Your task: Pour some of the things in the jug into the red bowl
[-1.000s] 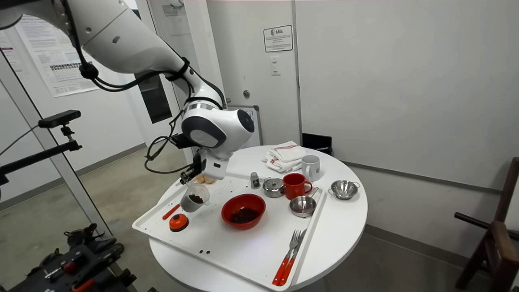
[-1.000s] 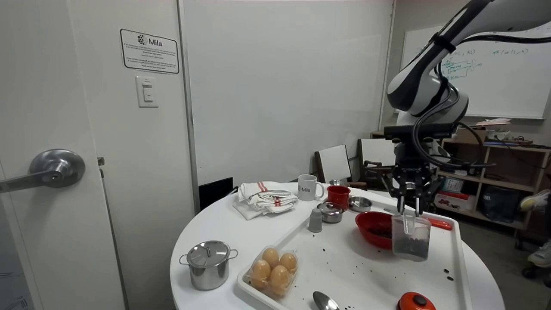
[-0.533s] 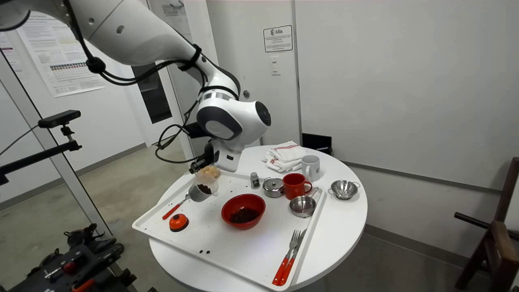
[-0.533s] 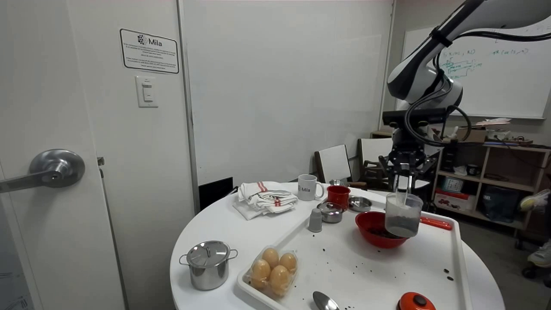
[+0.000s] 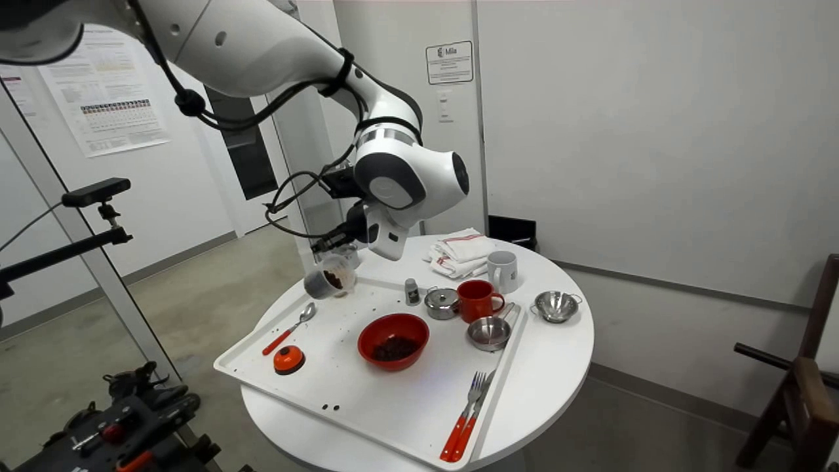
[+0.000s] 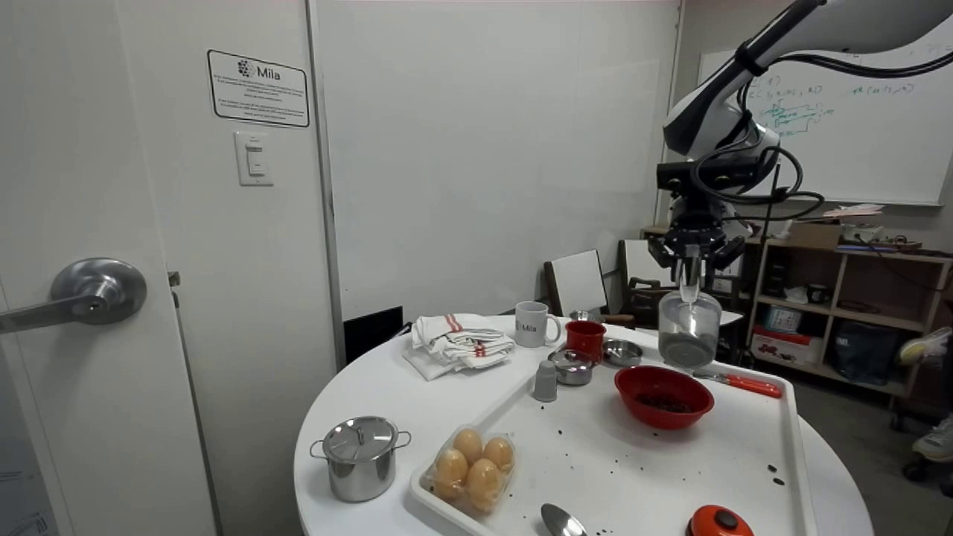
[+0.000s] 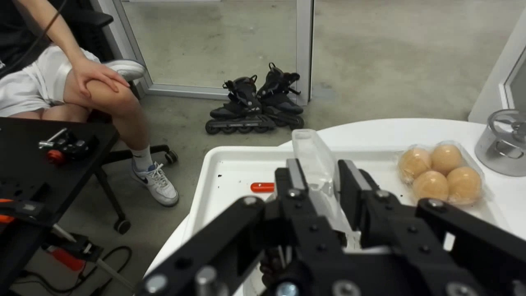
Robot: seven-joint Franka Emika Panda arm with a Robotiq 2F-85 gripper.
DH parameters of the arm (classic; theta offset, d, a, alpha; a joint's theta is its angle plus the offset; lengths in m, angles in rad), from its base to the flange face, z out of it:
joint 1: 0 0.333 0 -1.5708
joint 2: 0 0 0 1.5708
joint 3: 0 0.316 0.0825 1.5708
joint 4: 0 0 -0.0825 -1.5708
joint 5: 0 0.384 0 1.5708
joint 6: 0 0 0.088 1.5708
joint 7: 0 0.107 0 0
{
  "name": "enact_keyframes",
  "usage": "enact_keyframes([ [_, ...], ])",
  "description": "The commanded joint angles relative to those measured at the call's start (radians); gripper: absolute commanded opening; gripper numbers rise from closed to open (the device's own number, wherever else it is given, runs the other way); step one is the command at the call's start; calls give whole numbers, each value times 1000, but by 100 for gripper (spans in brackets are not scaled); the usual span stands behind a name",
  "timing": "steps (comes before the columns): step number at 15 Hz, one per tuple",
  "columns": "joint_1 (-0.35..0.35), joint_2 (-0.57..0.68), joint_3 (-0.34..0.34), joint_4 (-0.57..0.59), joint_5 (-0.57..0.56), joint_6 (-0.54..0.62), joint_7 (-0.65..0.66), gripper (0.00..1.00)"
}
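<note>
The jug (image 5: pixel 318 286) is a small see-through greyish cup with dark bits inside. My gripper (image 5: pixel 321 246) is shut on its clear handle (image 7: pixel 314 158) and holds it in the air, tilted, its mouth turned toward the bowl's side. The jug (image 6: pixel 689 335) also shows under the gripper (image 6: pixel 690 275) in an exterior view. The red bowl (image 5: pixel 393 324) stands on the tray with dark bits (image 5: pixel 395 349) in it, lower than the jug and off to its side. The bowl (image 6: pixel 663 421) shows in both exterior views but not in the wrist view, where the fingers hide most of the jug.
On the white tray (image 5: pixel 354 419) are a spoon (image 5: pixel 306 313), an orange lid (image 5: pixel 289 359), a fork and knife (image 5: pixel 468 419), a steel pan (image 5: pixel 489 333), a red mug (image 5: pixel 475 301), a grey shaker (image 5: pixel 411 292) and packed eggs (image 6: pixel 476 469). A steel pot (image 6: pixel 362 461) stands beside the tray.
The arm has lifted the jug higher and tilted it further. In an exterior view it has moved up and right, uncovering the spoon. The bowl has not moved.
</note>
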Motion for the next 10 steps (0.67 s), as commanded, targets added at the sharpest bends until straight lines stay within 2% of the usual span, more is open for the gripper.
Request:
enact_keyframes([
  [1, -30, 80, -5, 111, 39, -134, -20, 11],
  [10, -94, 201, -24, 231, 120, -372, -80, 11],
])
